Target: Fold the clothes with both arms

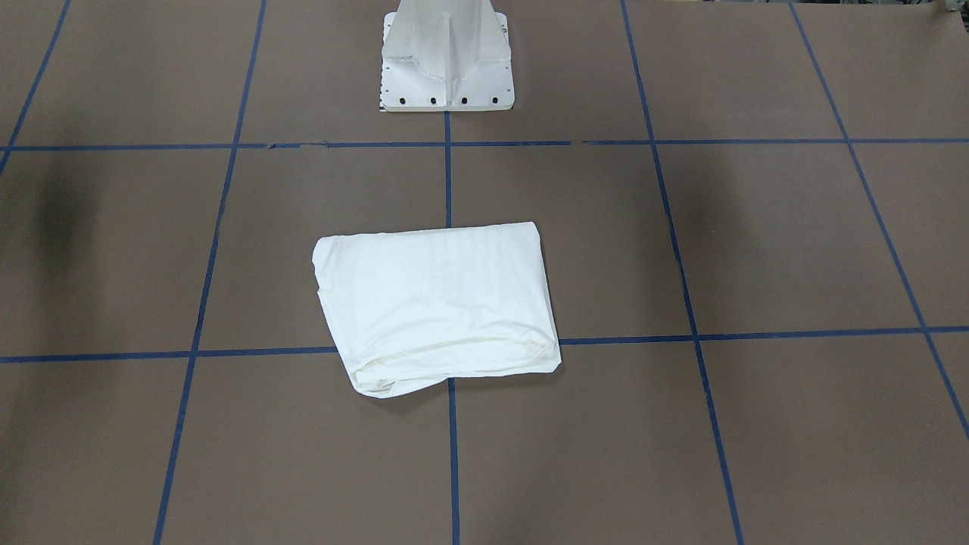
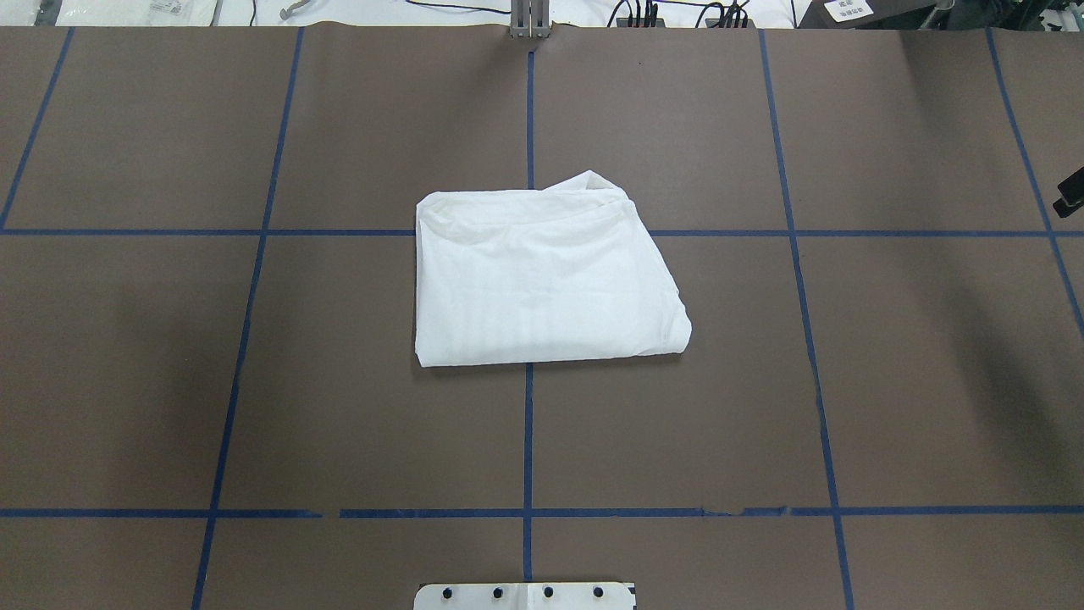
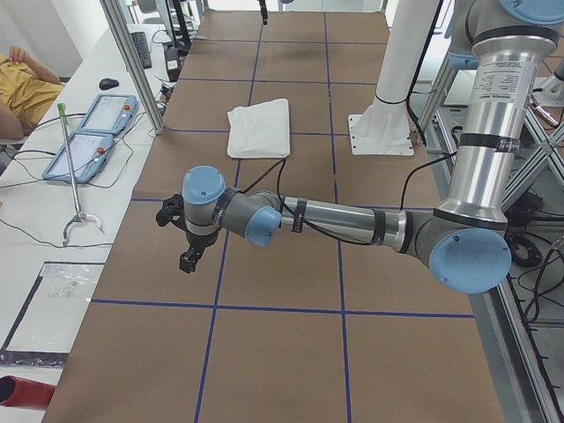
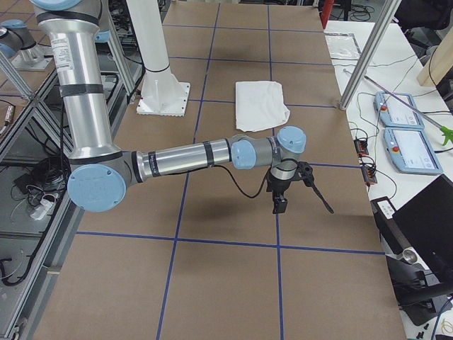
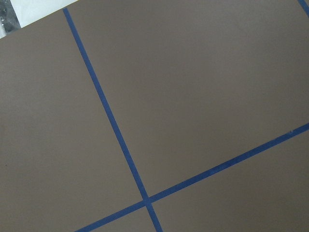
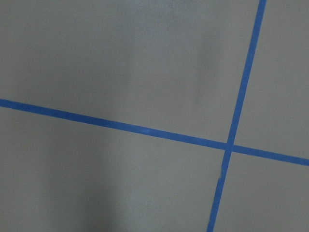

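The white T-shirt lies folded into a compact rectangle at the middle of the table, plain side up, with no print showing. It also shows in the overhead view, the left side view and the right side view. My left gripper hangs over bare table far from the shirt, near the table's end, and I cannot tell whether it is open or shut. My right gripper hangs over bare table at the other end, and I cannot tell its state either. A black tip shows at the overhead view's right edge. Both wrist views show only table.
The brown table is marked with a grid of blue tape lines. The white pedestal base stands behind the shirt. Pendants and cables lie on the side bench, where a person in yellow sits.
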Tool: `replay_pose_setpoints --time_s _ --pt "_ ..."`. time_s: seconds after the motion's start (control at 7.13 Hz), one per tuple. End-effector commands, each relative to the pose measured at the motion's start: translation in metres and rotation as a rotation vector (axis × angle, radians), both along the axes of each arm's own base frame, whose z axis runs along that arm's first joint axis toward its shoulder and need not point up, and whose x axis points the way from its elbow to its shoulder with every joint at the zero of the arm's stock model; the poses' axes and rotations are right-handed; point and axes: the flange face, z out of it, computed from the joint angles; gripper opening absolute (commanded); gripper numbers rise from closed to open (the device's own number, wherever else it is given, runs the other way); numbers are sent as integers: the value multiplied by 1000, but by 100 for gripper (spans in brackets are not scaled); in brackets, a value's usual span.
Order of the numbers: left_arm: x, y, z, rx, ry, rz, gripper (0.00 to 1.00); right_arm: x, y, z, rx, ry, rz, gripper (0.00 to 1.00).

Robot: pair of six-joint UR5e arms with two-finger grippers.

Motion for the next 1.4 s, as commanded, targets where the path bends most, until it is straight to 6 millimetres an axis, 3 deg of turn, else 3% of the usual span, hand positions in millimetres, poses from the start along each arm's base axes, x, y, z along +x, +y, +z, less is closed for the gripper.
replay_pose_setpoints --time_s 0.0,0.14,0.28,0.42,0.56,0.7,0.84,0.98,1.12,1.26 --pt "-3 7 24 47 21 -57 100 1 7 11 -10 6 5 100" --pt "-2 27 51 68 36 -43 100 -3 6 20 -46 -22 6 100" --pt "0 38 45 116 78 -22 100 -9 5 31 -95 -90 -2 100" --pt "3 34 30 125 109 -13 100 -8 5 24 -97 -131 -1 100" --pt "6 33 25 60 136 -7 100 10 3 21 -92 -141 33 100" --pt "8 5 13 -73 117 -19 100 35 3 29 -106 -140 78 100" --pt "3 -12 -1 -141 61 -53 100 39 4 31 -106 -139 85 100" --pt "2 8 10 -160 57 -55 100 42 7 24 -91 -142 89 100" --pt "0 12 10 -158 61 -54 100 43 11 32 -104 -137 89 100" --pt "-4 17 -3 -129 49 -61 100 43 13 34 -106 -132 90 100"
